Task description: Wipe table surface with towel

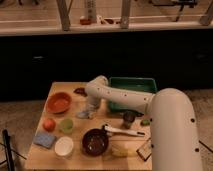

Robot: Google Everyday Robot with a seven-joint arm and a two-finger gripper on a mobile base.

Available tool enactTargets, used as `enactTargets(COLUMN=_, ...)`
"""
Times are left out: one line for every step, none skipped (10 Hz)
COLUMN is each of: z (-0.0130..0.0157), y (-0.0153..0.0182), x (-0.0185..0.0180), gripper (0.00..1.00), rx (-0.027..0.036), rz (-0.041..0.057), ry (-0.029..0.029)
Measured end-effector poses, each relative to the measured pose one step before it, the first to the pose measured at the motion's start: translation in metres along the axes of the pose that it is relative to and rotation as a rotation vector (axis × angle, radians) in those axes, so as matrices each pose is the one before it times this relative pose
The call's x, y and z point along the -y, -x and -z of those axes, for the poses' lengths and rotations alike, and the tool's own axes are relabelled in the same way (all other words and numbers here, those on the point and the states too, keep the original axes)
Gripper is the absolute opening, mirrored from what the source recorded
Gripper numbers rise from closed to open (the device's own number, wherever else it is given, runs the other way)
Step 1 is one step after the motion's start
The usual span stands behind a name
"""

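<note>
The wooden table (75, 159) holds a small grey-blue towel (85, 114), crumpled near its middle-left, between the orange bowl and the green tray. My white arm comes in from the lower right, bends at an elbow (98, 85) and points down. My gripper (91, 107) is at the towel's upper edge, on or just above it. I cannot tell whether it holds the towel.
An orange bowl (59, 102), a red fruit (48, 124), a green cup (66, 125), a blue sponge (45, 140) and a white bowl (64, 146) stand on the left. A dark bowl (95, 141), a utensil (122, 131), a dark cup (129, 118), a banana (120, 150) and a green tray (131, 92) lie to the right.
</note>
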Motion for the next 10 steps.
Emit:
enactTargets(z=0.00132, y=-0.00176, x=-0.00158, gripper=0.08, rx=-0.00529, rz=-0.00513, ry=0.00461)
enactTargets(z=0.00173, y=-0.00153, x=-0.00233, gripper=0.0, rx=-0.00745, rz=-0.00459, ry=0.00757)
enactTargets(z=0.00096, y=-0.00108, x=-0.00111, gripper=0.0, rx=-0.00414, rz=-0.00222, ry=0.00346)
enactTargets(z=0.00202, y=-0.0014, x=-0.00081, gripper=0.0, rx=-0.00648, rz=-0.00325, ry=0.00299)
enactTargets(z=0.00243, y=-0.00102, x=-0.0001, gripper=0.0, rx=-0.00684, rz=-0.00317, ry=0.00058)
enactTargets(z=0.00205, y=-0.00112, x=-0.00028, gripper=0.0, rx=-0.00831, rz=-0.00363, ry=0.00101)
enactTargets(z=0.00235, y=-0.00214, x=0.00053, gripper=0.0, rx=-0.00623, rz=-0.00563, ry=-0.00375)
enactTargets(z=0.00251, y=-0.00627, x=-0.0007, gripper=0.0, rx=-0.01095, rz=-0.01214, ry=-0.00403)
enactTargets(z=0.00188, y=-0.00489, x=0.00177, gripper=0.0, rx=-0.00538, rz=-0.01052, ry=-0.01026)
enactTargets(z=0.0011, y=-0.00484, x=0.00244, gripper=0.0, rx=-0.0042, rz=-0.00883, ry=-0.00787)
